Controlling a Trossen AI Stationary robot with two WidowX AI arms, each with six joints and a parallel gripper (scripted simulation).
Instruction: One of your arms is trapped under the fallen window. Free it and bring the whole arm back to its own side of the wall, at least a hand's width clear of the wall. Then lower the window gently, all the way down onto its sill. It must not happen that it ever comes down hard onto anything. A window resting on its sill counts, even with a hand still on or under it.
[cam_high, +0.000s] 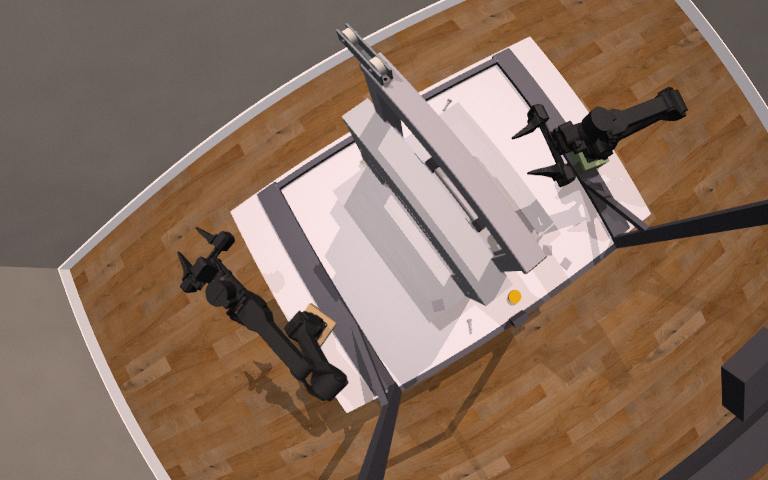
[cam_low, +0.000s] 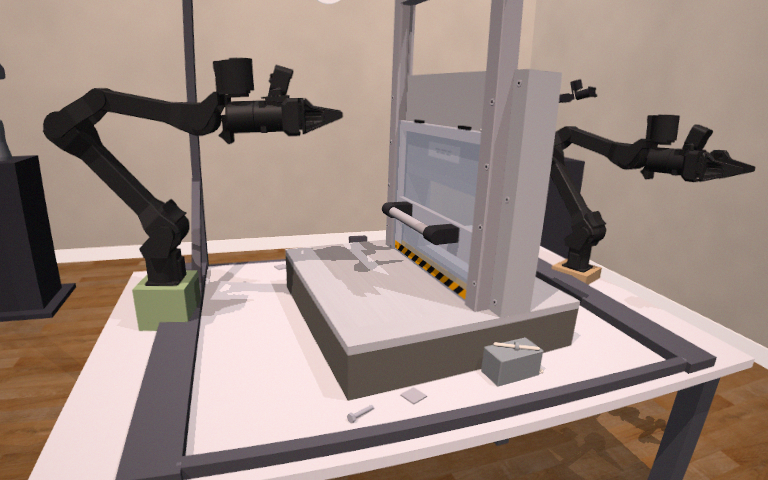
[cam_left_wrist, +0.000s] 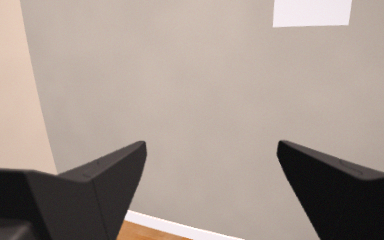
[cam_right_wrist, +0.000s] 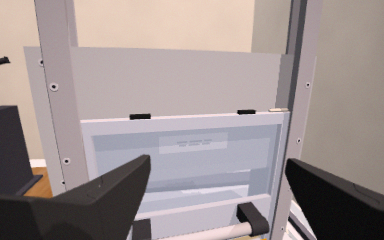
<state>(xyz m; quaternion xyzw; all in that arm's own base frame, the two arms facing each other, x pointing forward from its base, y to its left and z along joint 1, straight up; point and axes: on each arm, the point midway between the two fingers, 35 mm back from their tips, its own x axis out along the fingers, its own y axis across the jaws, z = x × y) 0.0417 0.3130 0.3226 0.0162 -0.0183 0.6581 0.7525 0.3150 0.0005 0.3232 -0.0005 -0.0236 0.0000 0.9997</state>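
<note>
The grey wall frame (cam_low: 509, 186) stands on a raised grey platform (cam_low: 407, 305) in the middle of the table. The window sash (cam_low: 438, 186), with a bar handle (cam_low: 419, 223), sits low in the frame, its lower edge at the yellow-black striped sill (cam_low: 430, 270); I see no gap under it. My right gripper (cam_low: 333, 116) is open and empty, held high on the handle side well clear of the wall; its wrist view (cam_right_wrist: 216, 161) faces the sash. My left gripper (cam_low: 748, 166) (cam_left_wrist: 211, 147) is open and empty, on the other side, pointing away from the wall towards the room wall. No arm is under the window.
A grey block (cam_low: 512, 362) with a small stick on it, a bolt (cam_low: 359, 414) and a small plate (cam_low: 413, 395) lie in front of the platform. An orange disc (cam_high: 514, 296) lies by the platform's end. A dark rail (cam_low: 430, 421) borders the table, and a post (cam_low: 192, 141) stands beside the right arm's green base (cam_low: 164, 302).
</note>
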